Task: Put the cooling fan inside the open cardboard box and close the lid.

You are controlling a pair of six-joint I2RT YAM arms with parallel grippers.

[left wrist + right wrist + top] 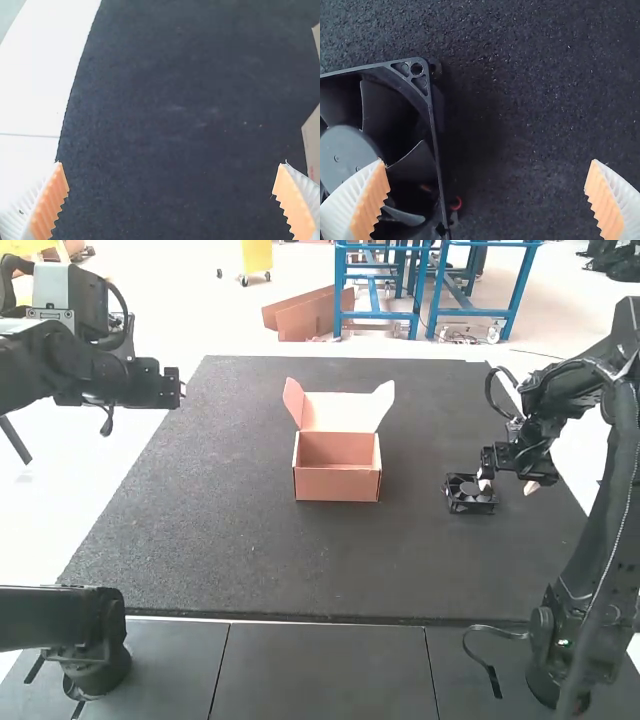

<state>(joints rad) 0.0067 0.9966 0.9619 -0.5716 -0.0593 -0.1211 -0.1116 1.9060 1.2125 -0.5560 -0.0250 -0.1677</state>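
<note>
right tool (507, 484) spread, straddling edge of cooling fan (468, 495), left tool (169, 200) spread above mat (220, 500)

You have a black, rough-textured mat (220, 540) covering the table. A pale surface (50, 510), brightly lit, borders the mat's left edge, and dark panels (320, 670) run along its near edge.

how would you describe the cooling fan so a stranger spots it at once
On the black mat, an open cardboard box sits mid-table. Right of it, below the right claw, lies the cooling fan: low, black, square-framed with blades, unlike the taller tan box.
</note>
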